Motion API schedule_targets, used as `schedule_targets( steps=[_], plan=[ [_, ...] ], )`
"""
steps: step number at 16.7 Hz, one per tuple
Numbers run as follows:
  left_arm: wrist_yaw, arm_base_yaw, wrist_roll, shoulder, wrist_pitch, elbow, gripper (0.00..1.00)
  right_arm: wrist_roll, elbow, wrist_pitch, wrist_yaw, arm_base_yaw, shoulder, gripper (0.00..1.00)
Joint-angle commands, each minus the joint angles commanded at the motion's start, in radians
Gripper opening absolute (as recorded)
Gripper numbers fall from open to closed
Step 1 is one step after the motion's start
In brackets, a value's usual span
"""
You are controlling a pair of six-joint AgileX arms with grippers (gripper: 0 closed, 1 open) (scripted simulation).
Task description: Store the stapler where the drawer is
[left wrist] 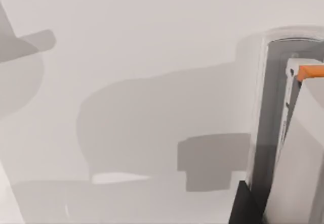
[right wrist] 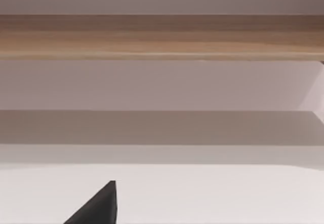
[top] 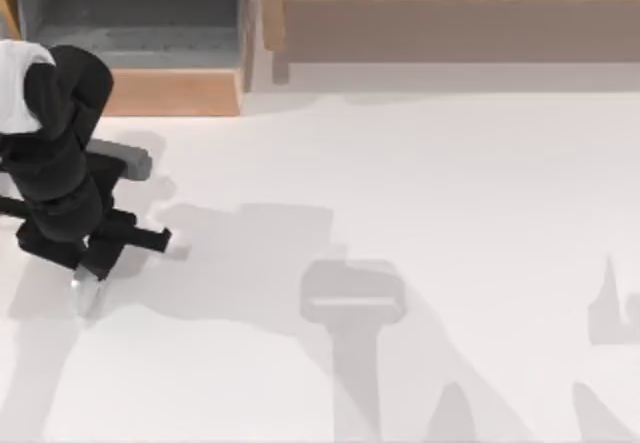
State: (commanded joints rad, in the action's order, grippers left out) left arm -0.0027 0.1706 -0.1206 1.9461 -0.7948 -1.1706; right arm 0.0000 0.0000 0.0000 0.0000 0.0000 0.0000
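The stapler (left wrist: 271, 113) is pale grey-white, with a rounded end, a dark band along its side and an orange piece by it. Its long axis runs out along the left end effector's (top: 100, 263) reach, rounded end farthest from the wrist. It sits at that end effector, near the table's (top: 420, 213) 9 o'clock edge, 6 o'clock of the drawer (top: 170, 93). I cannot tell whether either end effector is spread or pinching. The right end effector (right wrist: 98, 209) faces the wooden shelf (top: 450, 23).

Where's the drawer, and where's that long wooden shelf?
drawer (top: 170, 93): top view, on its tan wooden front panel.
shelf (top: 450, 28): top view, on its brownish-grey inside.
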Motion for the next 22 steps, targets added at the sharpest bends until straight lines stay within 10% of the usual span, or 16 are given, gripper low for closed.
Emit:
schedule_targets(
  steps=[15, 22],
  plan=[
    [0.001, -0.002, -0.007, -0.052, -0.114, -0.068, 0.0, 0.0, 0.0, 0.0, 0.0, 0.0, 0.0, 1.0],
    [0.033, -0.094, -0.159, -0.052, -0.242, -0.421, 0.0, 0.0, 0.0, 0.0, 0.0, 0.0, 0.0, 1.0]
  ],
)
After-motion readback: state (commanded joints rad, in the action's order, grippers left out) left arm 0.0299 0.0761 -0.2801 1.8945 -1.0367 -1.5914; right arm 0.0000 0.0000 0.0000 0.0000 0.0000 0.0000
